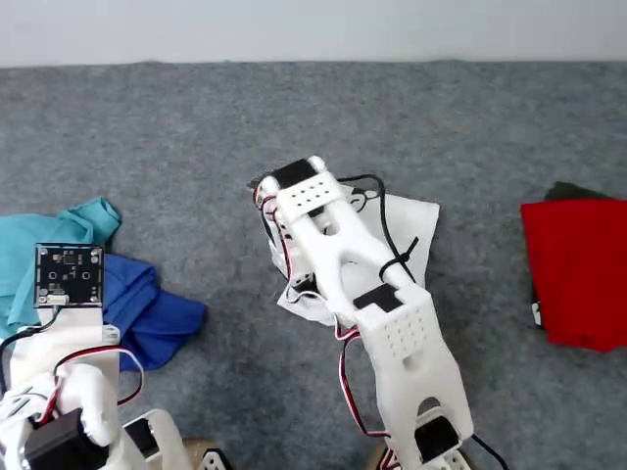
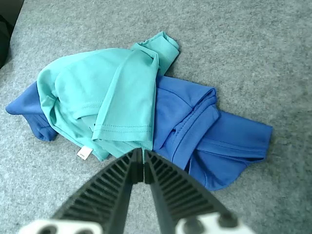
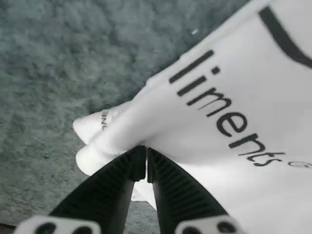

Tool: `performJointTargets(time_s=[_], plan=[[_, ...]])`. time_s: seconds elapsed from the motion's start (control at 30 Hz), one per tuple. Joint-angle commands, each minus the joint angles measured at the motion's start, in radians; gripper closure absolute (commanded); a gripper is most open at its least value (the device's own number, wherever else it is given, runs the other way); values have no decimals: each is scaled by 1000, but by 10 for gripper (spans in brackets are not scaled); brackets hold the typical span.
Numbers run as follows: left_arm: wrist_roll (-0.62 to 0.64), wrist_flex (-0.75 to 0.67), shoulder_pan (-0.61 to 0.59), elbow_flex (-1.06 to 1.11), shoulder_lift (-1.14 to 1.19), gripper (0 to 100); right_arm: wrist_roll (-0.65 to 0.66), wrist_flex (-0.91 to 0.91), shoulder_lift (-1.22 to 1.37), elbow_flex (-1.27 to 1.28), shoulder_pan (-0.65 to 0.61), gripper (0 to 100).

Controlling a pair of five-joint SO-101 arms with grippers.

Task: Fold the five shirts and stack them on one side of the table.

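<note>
1. Surface. The work surface is a grey, felt-like table covering [image 1: 196, 127] with a coarse nap. It runs back to a plain white wall [image 1: 313, 29] along the far edge.

2. Left pincer. My left pincer [image 2: 144, 163] hangs over the near left part of the table. Its ribbed black fingers [image 2: 117, 187] are pressed together, with nothing visible between them. The tips sit over the near hem of a crumpled teal knit shirt [image 2: 107, 92]; I cannot tell whether they touch it. The teal shirt lies partly on top of a crumpled royal-blue knit shirt [image 2: 219, 141], which spreads out to its right.

3. Right pincer. My right pincer [image 3: 146, 158] is at the table centre, low over a white cotton shirt with dark printed lettering [image 3: 234, 87]. The fingers are closed tip to tip at a folded edge of the cloth; I cannot tell whether any fabric is pinched. The white shirt lies folded fairly flat beneath my right arm [image 1: 362, 284].

4. Right side. A folded red shirt [image 1: 578, 274] lies at the right edge, well apart from the white shirt. It rests on a dark garment [image 1: 573, 191] whose far edge shows behind it.
</note>
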Motion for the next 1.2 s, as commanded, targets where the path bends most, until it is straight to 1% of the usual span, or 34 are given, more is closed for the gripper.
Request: performJointTargets(time_s=[0.0, 0.1, 0.27, 0.33, 0.37, 0.43, 0.53, 0.6, 0.63, 0.73, 0.83, 1.03, 1.17], plan=[[5, -18, -5, -2, -9, 985, -9, 42, -77, -2, -24, 990], [5, -18, -5, -2, -9, 985, -6, 44, -188, 2, -13, 990], [5, -18, -5, -2, -9, 985, -8, 44, -343, 17, 88, 990], [5, -21, -5, -2, -9, 985, -9, 44, -384, 41, 133, 969], [5, -25, -5, -2, -9, 985, -9, 44, -401, 52, 156, 931], [5, -25, -5, -2, -9, 985, -40, 44, -423, 71, 206, 816], [5, -20, -5, -2, -9, 985, -213, 39, -430, 91, 269, 641], [5, -18, -5, -2, -9, 985, -292, 35, -412, 94, 292, 569], [5, -18, -5, -2, -9, 985, -307, 33, -397, 94, 298, 552], [5, -18, -5, -2, -9, 985, -362, 8, -341, 94, 309, 549], [5, -18, -5, -2, -9, 985, -414, -53, -288, 94, 325, 549], [5, -18, -5, -2, -9, 985, -448, -191, -168, 94, 340, 549], [5, -18, -8, -2, -9, 985, -448, -232, -62, 92, 338, 549]])
